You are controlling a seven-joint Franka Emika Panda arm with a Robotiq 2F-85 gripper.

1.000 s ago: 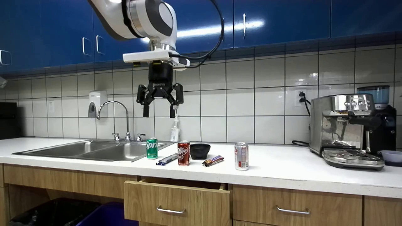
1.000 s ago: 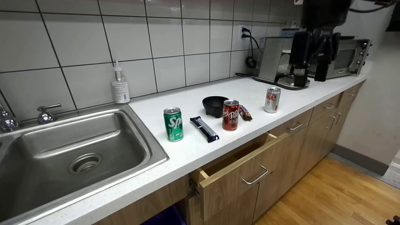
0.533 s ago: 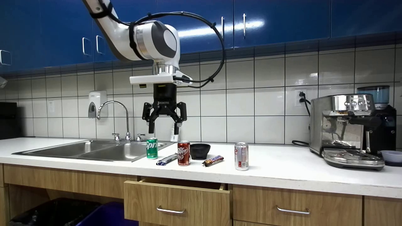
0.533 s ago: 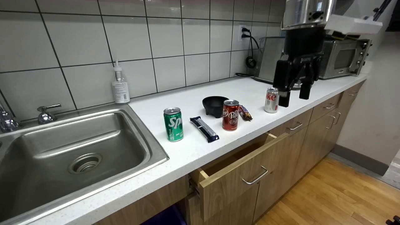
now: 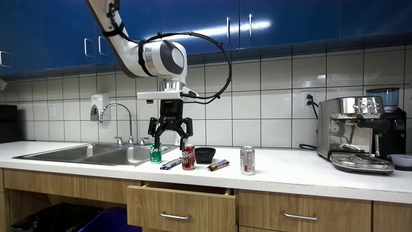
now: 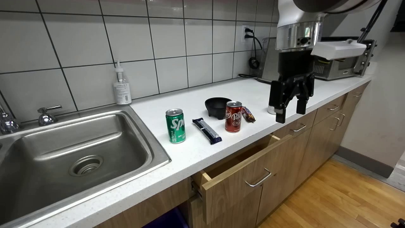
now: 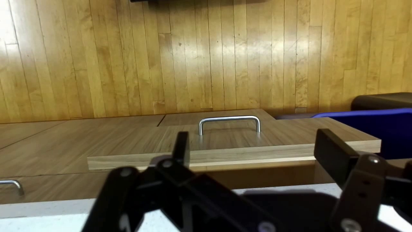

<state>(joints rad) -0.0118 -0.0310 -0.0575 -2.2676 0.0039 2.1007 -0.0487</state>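
Observation:
The black gripper (image 5: 170, 148) points straight down with its fingers wide apart and nothing between them. It hangs in the air in front of the counter items, above the partly pulled-out wooden drawer (image 5: 182, 206). In the wrist view the fingers (image 7: 334, 154) frame the drawer's front panel (image 7: 231, 141) and its metal handle (image 7: 229, 119), without visible contact. A fingertip covers part of the green Sprite can (image 5: 155, 158) in an exterior view. Elsewhere the gripper (image 6: 291, 116) hides most of the silver Coke can (image 6: 271, 110). A red Dr Pepper can (image 6: 233, 117) stands upright.
A black bowl (image 6: 217, 107), a dark-wrapped bar (image 6: 207, 131) and a Snickers-like bar (image 6: 248, 114) lie around the Dr Pepper can. The steel sink (image 6: 120, 177) adjoins the counter. A coffee machine (image 5: 351, 132) stands farther along. A blue bin (image 7: 386, 124) is below.
The arm has come down a long way, with a slight shift to the right in the view that faces the cabinets. The jaws stay open; cans, bars, bowl and drawer have not moved.

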